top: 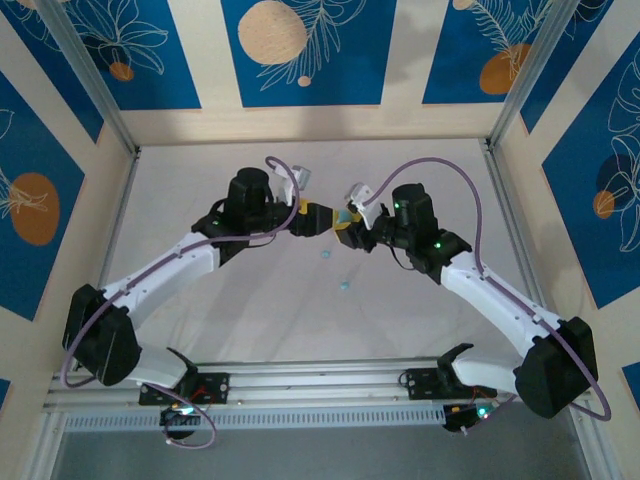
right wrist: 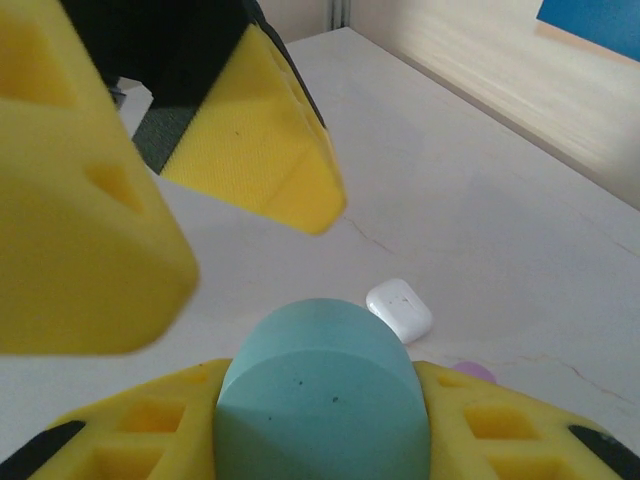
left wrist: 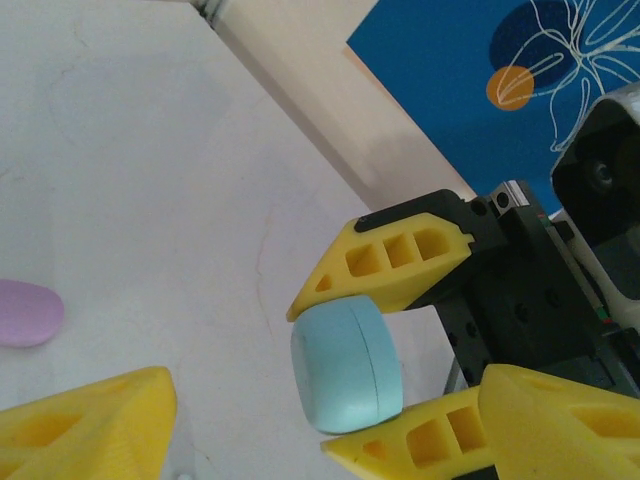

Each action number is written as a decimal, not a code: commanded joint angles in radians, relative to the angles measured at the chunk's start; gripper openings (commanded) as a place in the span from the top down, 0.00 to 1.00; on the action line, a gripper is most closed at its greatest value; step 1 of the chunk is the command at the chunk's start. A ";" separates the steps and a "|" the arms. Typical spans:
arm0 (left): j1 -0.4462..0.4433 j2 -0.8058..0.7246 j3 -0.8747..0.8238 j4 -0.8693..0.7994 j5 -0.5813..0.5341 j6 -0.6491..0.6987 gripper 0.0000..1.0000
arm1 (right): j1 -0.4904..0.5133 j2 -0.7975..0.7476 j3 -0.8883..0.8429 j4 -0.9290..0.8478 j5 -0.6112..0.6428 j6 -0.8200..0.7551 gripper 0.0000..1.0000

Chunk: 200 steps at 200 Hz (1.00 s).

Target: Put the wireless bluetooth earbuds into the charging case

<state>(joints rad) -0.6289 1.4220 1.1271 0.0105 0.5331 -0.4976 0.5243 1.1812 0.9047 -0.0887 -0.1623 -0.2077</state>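
Overhead, the left arm (top: 180, 262) and right arm (top: 490, 290) were angled inward, their tips almost nose to nose above the middle of a white bench (top: 250, 320). The right jaws were clamped on a blue case (left wrist: 345, 365). It was pale and pebble-shaped, with a thin seam round it, and was held off the bench between two yellow fingers (left wrist: 400, 265). The left jaws stood apart, with their own yellow fingers (right wrist: 80, 200) close to the blue case. Whether they touched it could not be told.

Two tiny pale blue buds (top: 324, 254) lay loose on the bench, on the side toward the arm bases. They lay apart from each other and apart from the jaws, the second one (top: 345, 285) nearer the bases.

In the right wrist view, a white case (right wrist: 400, 308) lay on the bench beyond the blue case. A pink case (left wrist: 25, 312) lay on the bench at the left edge of the left wrist view. Walls (top: 300, 50) of blue panels with white leaf drawings and orange discs stood around the bench.
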 commanded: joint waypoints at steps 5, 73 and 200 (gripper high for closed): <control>-0.011 0.025 0.052 -0.010 0.045 -0.015 0.25 | 0.011 -0.021 -0.023 0.070 -0.045 -0.048 0.69; -0.028 0.086 0.104 -0.039 0.058 -0.031 0.41 | 0.022 -0.029 -0.044 0.107 -0.039 -0.073 0.69; -0.057 0.091 0.141 -0.094 0.011 -0.029 0.79 | 0.047 -0.065 -0.081 0.150 0.107 -0.068 0.64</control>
<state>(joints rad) -0.6727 1.5387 1.2522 -0.0952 0.5564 -0.5339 0.5640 1.1591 0.8482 0.0139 -0.1051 -0.2661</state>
